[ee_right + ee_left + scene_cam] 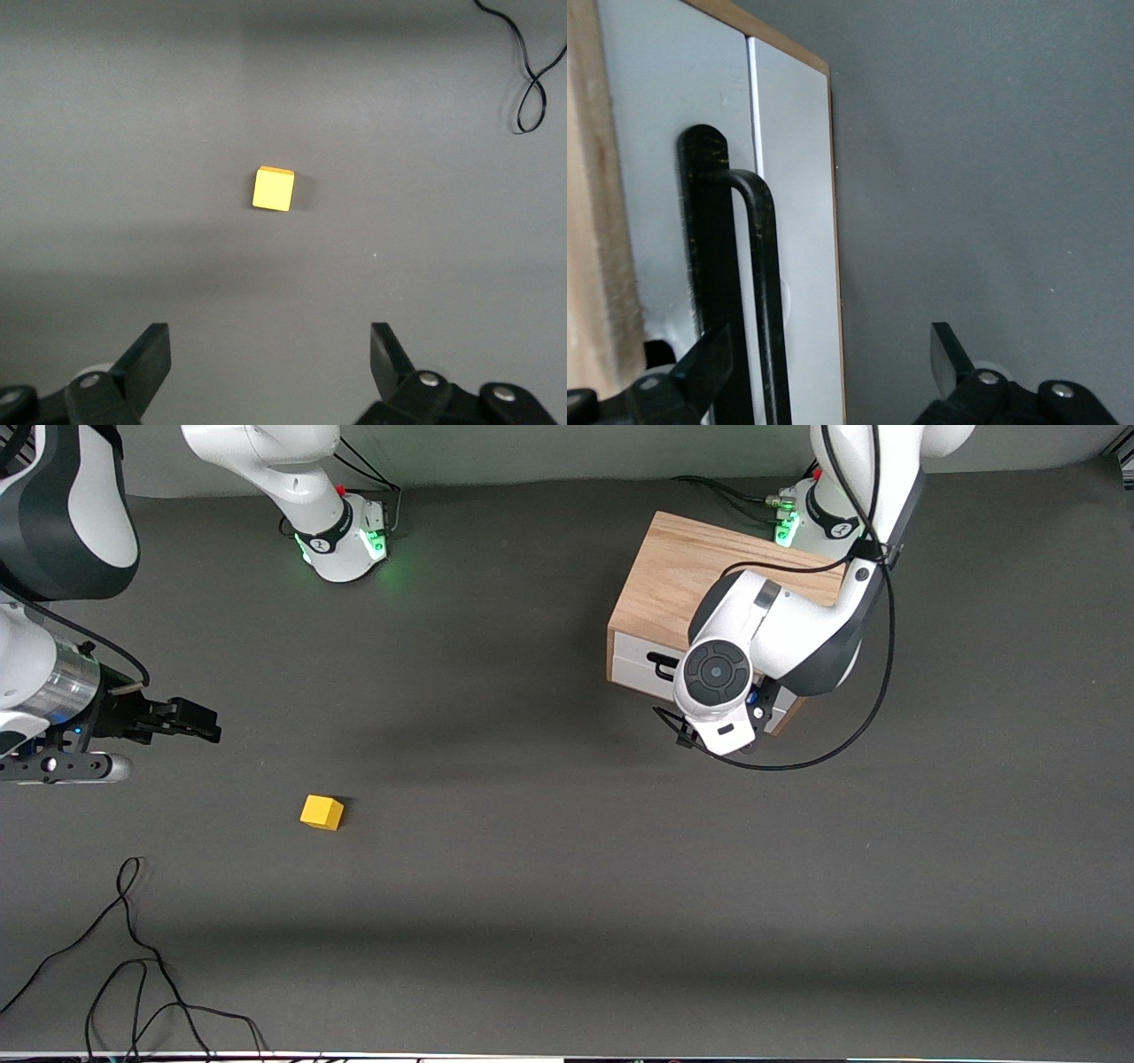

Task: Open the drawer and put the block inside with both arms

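The yellow block (321,812) lies on the grey table toward the right arm's end, and the right wrist view shows the block (273,189) apart from my fingers. My right gripper (270,350) hangs open and empty over bare table beside the block; the front view also shows this gripper (197,721). The light oak cabinet (700,567) stands by the left arm's base. Its drawer (793,221) looks closed. My left gripper (833,350) is open in front of the white panel, and the black bar handle (767,292) runs between its fingers, close to one finger (709,361).
Loose black cables (133,957) lie near the table's front edge at the right arm's end. One cable loop (532,84) shows in the right wrist view. The left arm's wrist (718,677) covers part of the drawer front.
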`<action>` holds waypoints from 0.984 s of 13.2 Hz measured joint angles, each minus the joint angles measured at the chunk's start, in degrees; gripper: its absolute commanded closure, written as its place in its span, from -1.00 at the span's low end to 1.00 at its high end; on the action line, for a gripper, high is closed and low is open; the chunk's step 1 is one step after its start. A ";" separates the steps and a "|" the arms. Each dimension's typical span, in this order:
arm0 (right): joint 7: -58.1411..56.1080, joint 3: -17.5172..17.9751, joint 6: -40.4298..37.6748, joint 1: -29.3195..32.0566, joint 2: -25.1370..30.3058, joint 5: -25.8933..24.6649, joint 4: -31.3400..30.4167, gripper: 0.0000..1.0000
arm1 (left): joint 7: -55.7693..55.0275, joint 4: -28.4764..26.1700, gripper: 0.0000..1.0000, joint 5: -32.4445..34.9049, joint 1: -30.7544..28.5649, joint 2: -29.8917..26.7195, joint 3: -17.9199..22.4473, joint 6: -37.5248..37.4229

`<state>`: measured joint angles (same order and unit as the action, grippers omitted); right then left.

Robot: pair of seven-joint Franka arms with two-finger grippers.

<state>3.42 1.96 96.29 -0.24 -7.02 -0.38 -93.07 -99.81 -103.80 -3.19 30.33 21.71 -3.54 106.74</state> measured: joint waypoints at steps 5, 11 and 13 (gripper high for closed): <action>0.00 0.00 0.46 -0.01 -0.51 0.00 -0.75 -1.00 | -0.02 -2.42 -1.00 0.00 0.49 0.06 -0.20 2.71; 0.06 -0.04 4.28 -0.01 -1.86 0.00 -2.22 -1.00 | -0.03 -2.60 -1.00 0.00 0.98 0.94 -0.17 5.06; 0.13 -0.04 8.27 -0.01 -2.33 0.00 -4.80 -1.00 | -0.03 -2.38 -1.00 0.00 0.95 1.02 0.01 5.41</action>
<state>3.55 1.92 104.55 -0.25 -9.35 -0.38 -97.87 -99.84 -106.18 -3.19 31.28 22.74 -3.54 112.15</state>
